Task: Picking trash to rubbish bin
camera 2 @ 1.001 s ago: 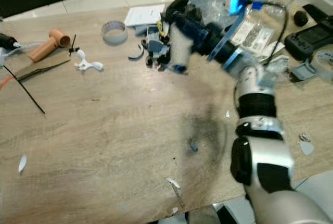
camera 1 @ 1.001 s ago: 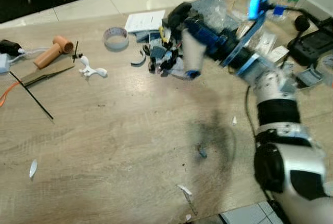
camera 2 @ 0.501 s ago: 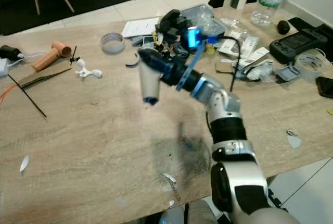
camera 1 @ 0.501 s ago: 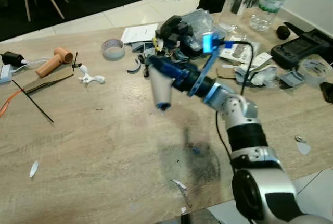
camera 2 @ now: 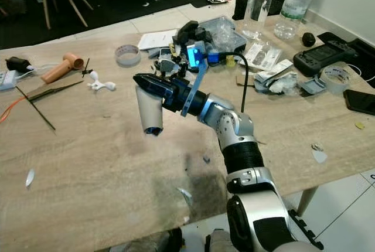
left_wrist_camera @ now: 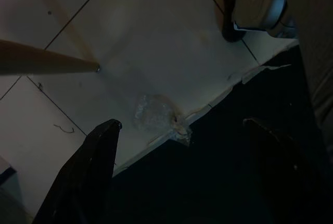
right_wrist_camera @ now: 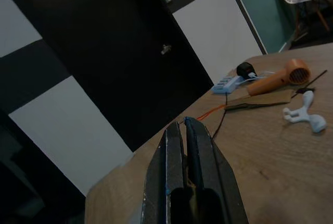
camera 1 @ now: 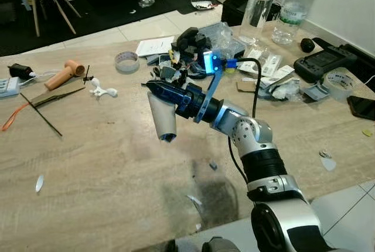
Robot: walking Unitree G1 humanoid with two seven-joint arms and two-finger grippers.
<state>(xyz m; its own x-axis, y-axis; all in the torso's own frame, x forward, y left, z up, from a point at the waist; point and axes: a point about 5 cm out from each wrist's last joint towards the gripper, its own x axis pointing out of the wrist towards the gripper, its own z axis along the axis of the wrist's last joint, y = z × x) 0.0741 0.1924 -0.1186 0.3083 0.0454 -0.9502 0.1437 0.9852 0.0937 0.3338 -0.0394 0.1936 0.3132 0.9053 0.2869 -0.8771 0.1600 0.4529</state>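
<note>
A white paper cup (camera 1: 163,120) hangs narrow end down over the middle of the wooden table (camera 1: 88,164). My right gripper (camera 1: 151,86) is shut on the cup's upper wall, its arm reaching in from the right. In the right wrist view the two black fingers (right_wrist_camera: 174,146) are pressed together, pointing past the table's left end. Small scraps of trash (camera 1: 193,200) lie on the table near its front edge, another scrap (camera 1: 38,183) at the left. My left gripper (left_wrist_camera: 182,127) hangs open over the tiled floor, above a crumpled bit of clear plastic (left_wrist_camera: 156,114).
Clutter fills the table's far side: a tape roll (camera 1: 126,61), an orange tube (camera 1: 65,73), a white figurine (camera 1: 101,89), a pile of dark parts (camera 1: 187,44), two bottles (camera 1: 258,6), a black controller (camera 1: 325,61). A thin black rod (camera 1: 41,114) lies at the left.
The right arm has swung the cup away from the clutter pile, leftward and toward the table's front. The head camera has shifted too, showing more of the table's right end.
</note>
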